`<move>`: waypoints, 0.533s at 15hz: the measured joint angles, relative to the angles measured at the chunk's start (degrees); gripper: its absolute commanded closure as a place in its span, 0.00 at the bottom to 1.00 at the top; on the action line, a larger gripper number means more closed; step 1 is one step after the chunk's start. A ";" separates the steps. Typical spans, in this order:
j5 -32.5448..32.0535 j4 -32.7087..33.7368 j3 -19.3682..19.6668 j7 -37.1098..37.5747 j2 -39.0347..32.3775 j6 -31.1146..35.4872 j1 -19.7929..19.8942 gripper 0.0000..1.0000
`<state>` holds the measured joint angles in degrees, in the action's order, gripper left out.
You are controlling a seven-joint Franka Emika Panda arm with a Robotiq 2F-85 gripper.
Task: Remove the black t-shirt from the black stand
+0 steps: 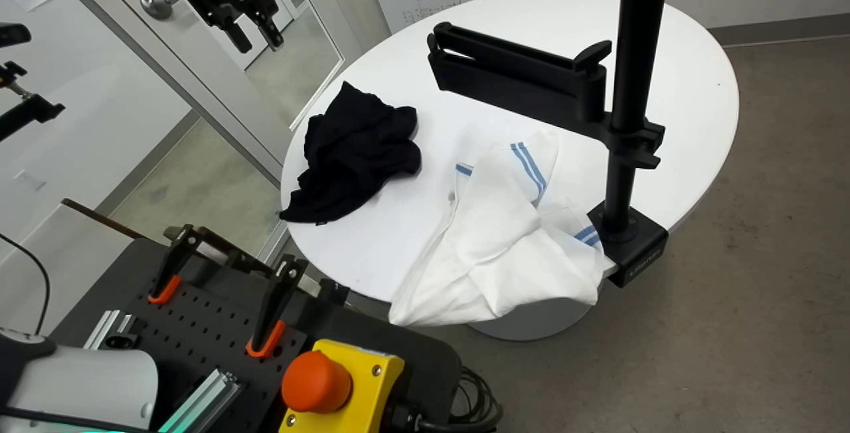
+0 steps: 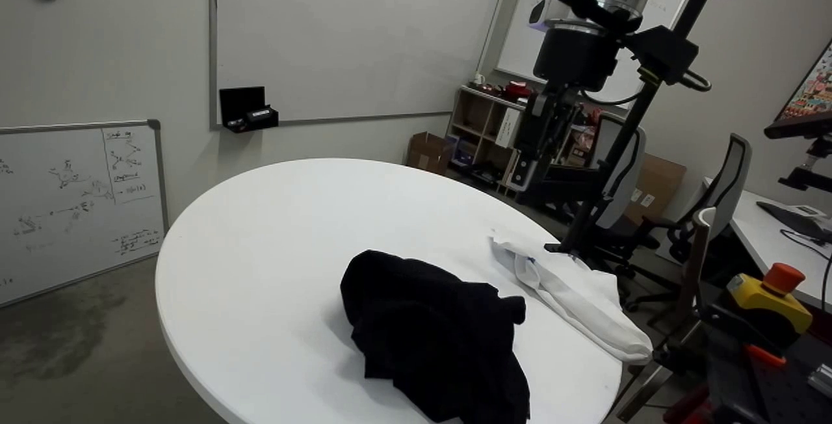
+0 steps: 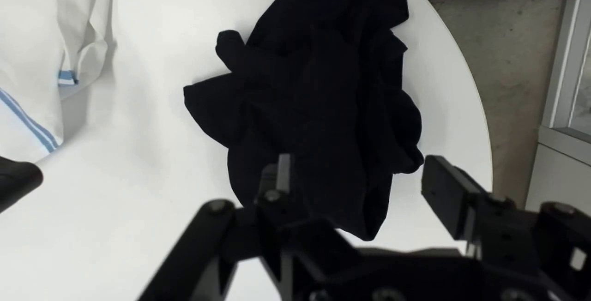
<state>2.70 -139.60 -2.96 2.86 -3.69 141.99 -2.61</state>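
- in an exterior view: black t-shirt (image 1: 362, 154) crumpled on the white surface (image 1: 690, 87) at its 9 o'clock, off and apart from the black stand (image 1: 621, 121), which is clamped at the edge near 4 o'clock.
- in an exterior view: robot arm (image 2: 578, 53) hangs toward 1 o'clock; white cloth (image 2: 585, 300) on the surface at 3, black t-shirt at 5.
- wrist view: claw (image 3: 359, 176) spread wide, holding nothing; black t-shirt mostly toward its 12 o'clock, white cloth toward 10.
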 measured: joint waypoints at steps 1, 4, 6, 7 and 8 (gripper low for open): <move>0.60 0.26 0.04 -0.01 0.11 -0.78 0.11 0.00; 3.24 1.67 0.14 -0.40 0.75 -6.55 0.54 0.00; 4.40 2.73 0.30 -0.50 1.37 -10.57 0.84 0.00; 4.54 2.95 0.34 -0.51 1.65 -11.24 0.93 0.00; 4.59 3.06 0.38 -0.51 1.81 -11.59 0.96 0.00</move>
<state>7.29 -136.55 -2.58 2.34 -1.88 130.40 -1.65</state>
